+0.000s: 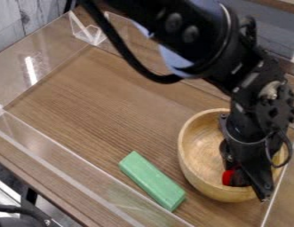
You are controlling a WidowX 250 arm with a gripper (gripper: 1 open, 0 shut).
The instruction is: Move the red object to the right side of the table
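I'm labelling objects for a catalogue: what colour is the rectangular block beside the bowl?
The block is plain green, seen best in the camera view.

We see a small, softly grainy picture in moderate light, with pale glare along the clear walls (83, 170) and fine detail smeared on the black arm (214, 44).

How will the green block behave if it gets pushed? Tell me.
The green block would probably slide rather than roll, since its sides look flat and it lies along its length. It is unlikely to tip, being long and low on the wooden tabletop. Its straight edges suggest it would stay stiff.
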